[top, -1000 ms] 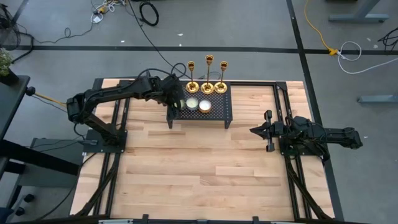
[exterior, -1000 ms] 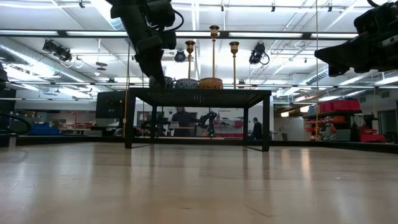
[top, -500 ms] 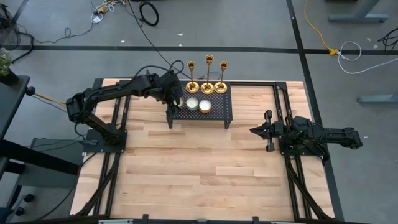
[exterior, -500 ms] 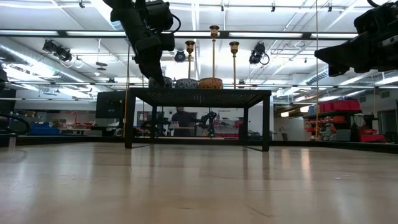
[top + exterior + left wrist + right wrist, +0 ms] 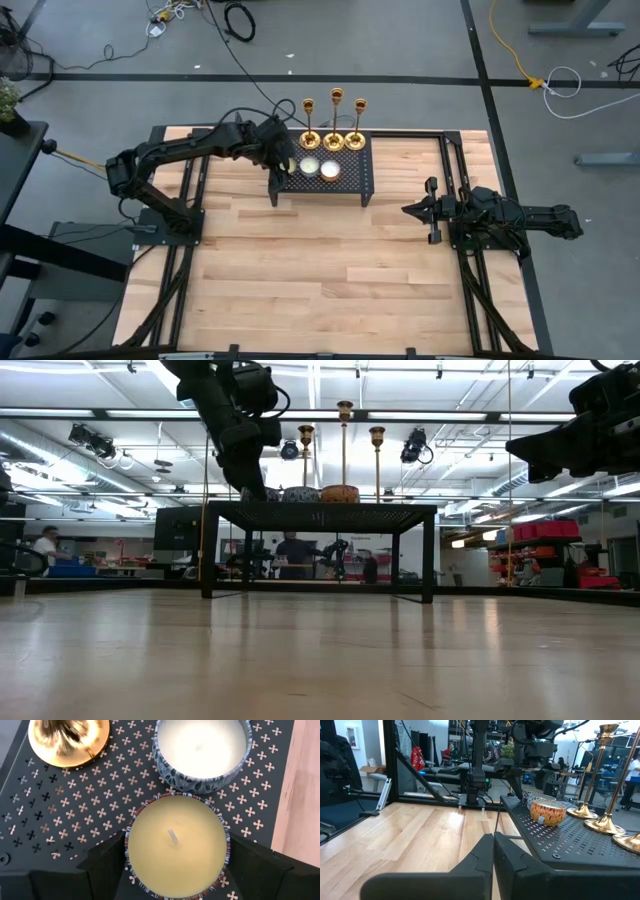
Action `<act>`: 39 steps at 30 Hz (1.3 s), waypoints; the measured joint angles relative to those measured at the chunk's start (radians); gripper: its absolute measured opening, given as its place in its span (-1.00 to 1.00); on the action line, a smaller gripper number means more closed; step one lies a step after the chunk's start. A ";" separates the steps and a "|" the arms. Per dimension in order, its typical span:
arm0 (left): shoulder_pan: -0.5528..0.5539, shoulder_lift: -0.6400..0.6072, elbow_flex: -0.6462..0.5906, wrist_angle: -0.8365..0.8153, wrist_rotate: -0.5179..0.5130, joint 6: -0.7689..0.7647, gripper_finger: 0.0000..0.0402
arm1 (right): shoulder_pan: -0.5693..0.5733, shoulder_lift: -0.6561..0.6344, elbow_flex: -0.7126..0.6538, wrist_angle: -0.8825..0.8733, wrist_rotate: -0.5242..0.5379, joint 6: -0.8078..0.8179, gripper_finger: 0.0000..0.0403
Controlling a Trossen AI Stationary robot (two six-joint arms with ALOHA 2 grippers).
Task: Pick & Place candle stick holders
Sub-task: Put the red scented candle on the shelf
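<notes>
Left pincer [image 5: 175,857] spread around a yellow candle [image 5: 176,844] on the rack [image 5: 350,178].
3 holders [image 5: 333,128] stand along the rack's far edge; right pincer [image 5: 420,210] pressed together over the bench [image 5: 300,270]. No readable writing.

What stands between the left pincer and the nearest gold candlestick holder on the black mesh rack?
The left pincer straddles a yellow tin candle; the gold candlestick holder's round base sits just beyond, the mesh between them bare.
</notes>
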 joint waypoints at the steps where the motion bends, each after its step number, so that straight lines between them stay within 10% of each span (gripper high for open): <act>1: -0.001 0.000 0.000 0.000 0.000 0.000 0.57 | 0.000 0.000 0.000 0.000 0.000 0.000 -0.93; 18: -0.006 0.004 -0.003 0.000 -0.017 0.002 0.97 | 0.000 0.000 0.000 0.000 0.000 0.000 -0.93; 39: -0.017 -0.003 0.107 -0.119 -0.082 0.002 0.94 | 0.000 0.000 0.000 0.000 0.000 0.000 -0.93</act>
